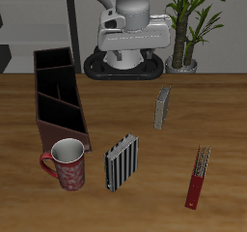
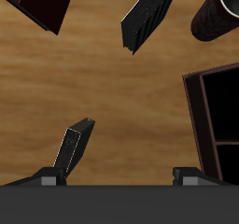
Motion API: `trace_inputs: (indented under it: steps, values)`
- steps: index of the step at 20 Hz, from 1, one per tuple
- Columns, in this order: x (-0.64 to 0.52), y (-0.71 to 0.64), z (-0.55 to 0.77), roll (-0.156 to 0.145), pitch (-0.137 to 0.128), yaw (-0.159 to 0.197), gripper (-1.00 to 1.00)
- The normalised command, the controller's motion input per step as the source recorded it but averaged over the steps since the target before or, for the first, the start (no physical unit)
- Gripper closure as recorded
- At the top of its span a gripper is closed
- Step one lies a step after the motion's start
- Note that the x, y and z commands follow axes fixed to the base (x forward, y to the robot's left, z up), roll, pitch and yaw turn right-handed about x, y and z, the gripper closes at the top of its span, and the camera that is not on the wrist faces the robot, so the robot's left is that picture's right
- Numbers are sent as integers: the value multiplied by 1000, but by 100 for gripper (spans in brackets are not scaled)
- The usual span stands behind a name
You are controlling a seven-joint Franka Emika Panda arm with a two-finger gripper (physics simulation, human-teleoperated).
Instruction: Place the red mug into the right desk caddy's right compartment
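Grey two-finger gripper (image 1: 133, 44) is hanging high over the table's back, holding nothing — its fingers are spread. Well away, toward the front edge, the speckled red mug with grey metallic inside (image 1: 66, 164) is standing upright on the wooden table (image 1: 183, 139), just beside the long maroon-brown desk caddy (image 1: 58, 96) — outside its cells.

light: even, soft | shadows: faint (under objects) | render: low-res, slightly blurred
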Motion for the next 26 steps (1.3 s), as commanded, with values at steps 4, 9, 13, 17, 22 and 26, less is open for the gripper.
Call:
trace_inputs:
  steps: [4, 9, 13, 17, 22, 26]
  values:
    - [275, -273, 62, -63, 10, -29, -100]
    - [278, -247, 118, -12, -19, -10, -100]
    - [495, -632, 207, -71, -24, -56, -100]
    - [735, -791, 102, -5, 34, -13, -100]
    - [440, -460, 28, 8, -35, 27, -100]
    - [287, -358, 24, -31, -27, -2, -100]
